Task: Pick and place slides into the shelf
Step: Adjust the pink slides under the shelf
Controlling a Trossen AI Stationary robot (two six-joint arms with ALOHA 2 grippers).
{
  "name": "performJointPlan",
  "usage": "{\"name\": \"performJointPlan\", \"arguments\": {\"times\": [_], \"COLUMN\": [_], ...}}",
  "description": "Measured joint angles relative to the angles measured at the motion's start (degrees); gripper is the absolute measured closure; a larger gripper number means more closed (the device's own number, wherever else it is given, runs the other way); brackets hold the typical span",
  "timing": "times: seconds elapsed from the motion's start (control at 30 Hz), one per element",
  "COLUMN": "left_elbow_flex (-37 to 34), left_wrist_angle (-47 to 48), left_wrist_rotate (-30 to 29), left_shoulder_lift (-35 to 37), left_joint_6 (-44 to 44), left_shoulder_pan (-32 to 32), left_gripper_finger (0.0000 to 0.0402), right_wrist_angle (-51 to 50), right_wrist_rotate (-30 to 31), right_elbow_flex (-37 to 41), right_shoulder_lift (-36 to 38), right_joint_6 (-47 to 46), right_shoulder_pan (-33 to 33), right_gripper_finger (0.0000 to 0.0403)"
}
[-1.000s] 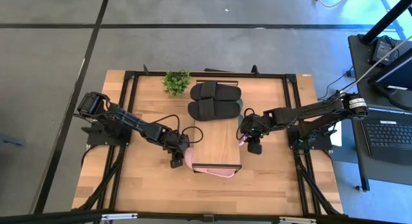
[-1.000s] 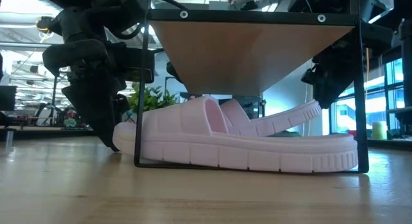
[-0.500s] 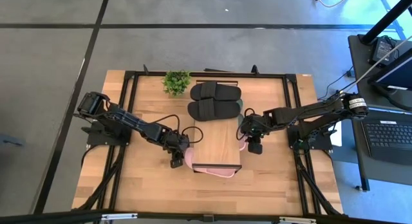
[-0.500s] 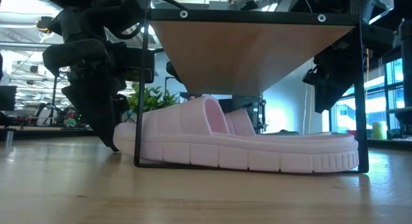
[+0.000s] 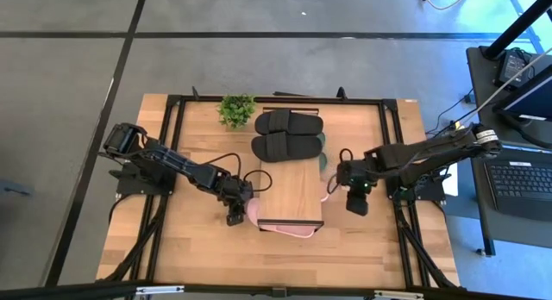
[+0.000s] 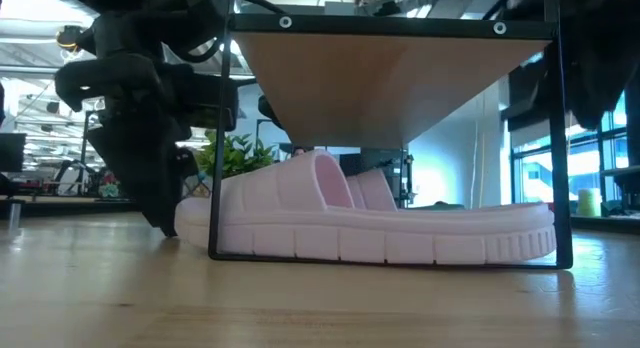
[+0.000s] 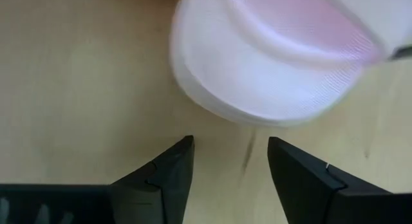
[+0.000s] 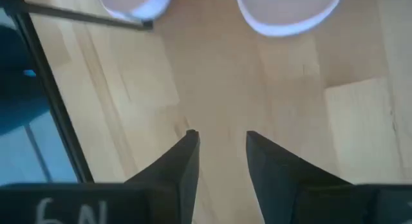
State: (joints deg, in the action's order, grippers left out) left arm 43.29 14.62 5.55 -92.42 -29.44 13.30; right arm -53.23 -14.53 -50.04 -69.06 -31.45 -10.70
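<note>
The shelf (image 5: 291, 192) stands mid-table, and its plank top (image 6: 390, 78) roofs the pale pink slides (image 6: 380, 223), which lie sole-down on the table beneath it. Pink shows past the shelf's left, near and right sides (image 5: 289, 232). My left gripper (image 5: 235, 217) (image 7: 228, 143) is open at the shelf's left, just short of a pink slide's rounded end (image 7: 270, 63). My right gripper (image 5: 355, 205) (image 8: 222, 135) is open to the right of the shelf, with two pink ends (image 8: 290, 11) ahead of it. The black slides (image 5: 289, 134) lie on the far end of the shelf's top, and a dark green sliver (image 5: 322, 149) shows beside them.
A small potted plant (image 5: 236, 110) stands at the far edge, left of the black slides. The shelf's dark metal frame leg (image 6: 213, 138) and bottom bar (image 8: 84, 17) lie close to both grippers. Bare tabletop extends toward the near edge (image 5: 285, 261) and both near corners.
The farther pink slide's right end, raised a second ago, has come down flat on the table under the shelf. My right gripper has drawn back from the shelf toward the table's right and near edges. My left gripper has backed off slightly from the near slide's end.
</note>
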Motion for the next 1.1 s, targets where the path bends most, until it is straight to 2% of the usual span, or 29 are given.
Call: {"name": "performJointPlan", "arguments": {"times": [0.2,0.43,0.63,0.8,0.93,1.1], "left_elbow_flex": [0.00,0.00,0.00,0.00,0.00,0.00], "left_wrist_angle": [-0.39,-2.37,-2.31,-2.01,-1.21,-1.15], "left_wrist_rotate": [1.36,1.69,1.53,1.47,1.29,-1.15], "left_shoulder_lift": [0.00,0.00,-0.02,-0.04,-0.04,-0.06], "left_joint_6": [1.47,1.48,1.52,2.46,2.66,2.66], "left_shoulder_pan": [0.11,1.20,1.55,1.49,1.49,1.49], "left_gripper_finger": [0.0212,0.0212,0.0212,0.0212,0.0212,0.0212], "right_wrist_angle": [6.17,19.70,18.68,12.60,13.55,15.12], "right_wrist_rotate": [7.31,7.44,8.90,17.65,27.10,32.61], "right_elbow_flex": [-0.06,-0.06,-0.06,-0.02,-0.02,-0.02], "right_shoulder_lift": [1.46,-1.45,-5.43,-5.39,-5.35,-5.50], "right_joint_6": [-8.72,-11.59,-17.22,-26.45,-35.64,-46.07], "right_shoulder_pan": [-3.74,-7.40,-11.26,-16.19,-22.76,-30.72], "right_gripper_finger": [0.0273,0.0273,0.0273,0.0273,0.0273,0.0273]}}
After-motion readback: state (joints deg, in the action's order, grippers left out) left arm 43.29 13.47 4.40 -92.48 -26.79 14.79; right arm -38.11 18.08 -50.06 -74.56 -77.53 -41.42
